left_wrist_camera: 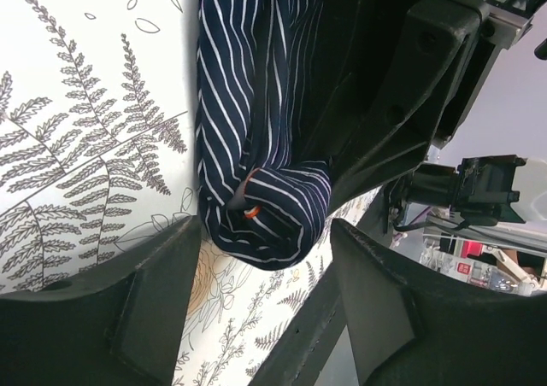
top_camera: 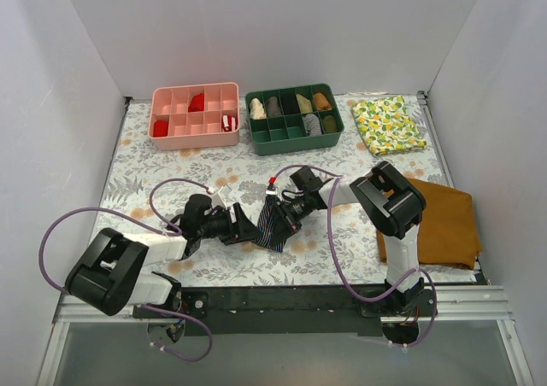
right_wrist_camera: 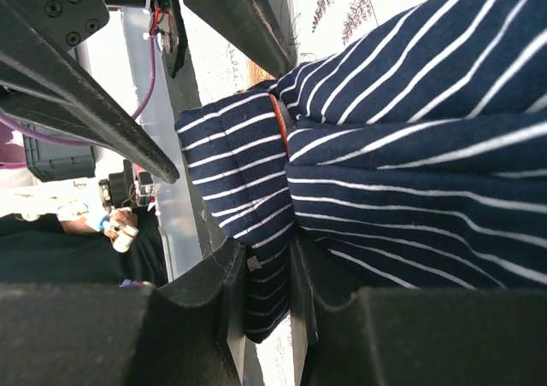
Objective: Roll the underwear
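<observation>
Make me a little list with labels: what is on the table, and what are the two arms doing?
underwear: navy striped, bunched in a long roll on the table
left end effector: open, fingers either side of the roll's end
right end effector: shut on the underwear
trays: pink tray and green tray at the far edge
cloths: lemon-print cloth far right, mustard cloth near right
</observation>
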